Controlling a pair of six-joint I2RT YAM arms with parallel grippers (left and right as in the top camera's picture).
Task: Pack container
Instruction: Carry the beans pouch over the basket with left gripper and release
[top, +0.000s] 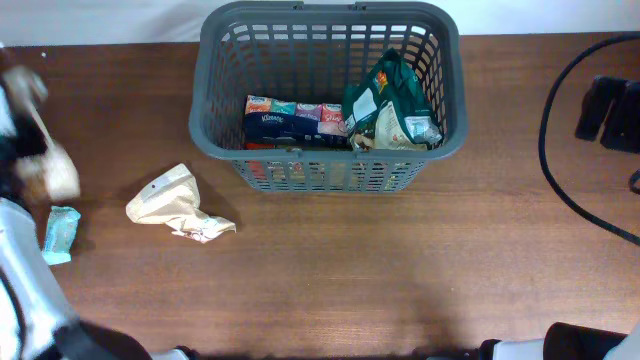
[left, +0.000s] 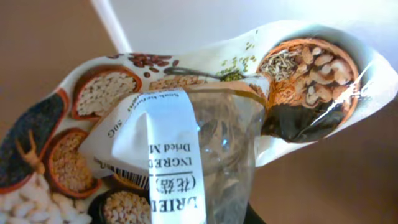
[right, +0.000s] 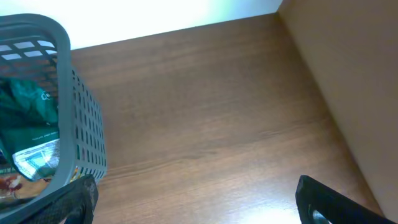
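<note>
The dark grey basket (top: 330, 176) stands at the back middle of the table; its corner also shows in the right wrist view (right: 81, 137). Inside lie a Kleenex pack (top: 290, 122) and green packets (top: 392, 100). My left gripper (top: 35, 140) is at the far left, blurred, raised above the table. It is shut on a clear packet printed with beans and nuts (left: 186, 124), which fills the left wrist view and hides the fingers. My right gripper (right: 193, 199) is open and empty over bare table, right of the basket.
A crumpled beige packet (top: 176, 205) lies on the table left of the basket's front. A small teal packet (top: 60, 234) lies near the left edge. A black cable (top: 560, 150) and dark equipment (top: 612, 112) sit at the far right.
</note>
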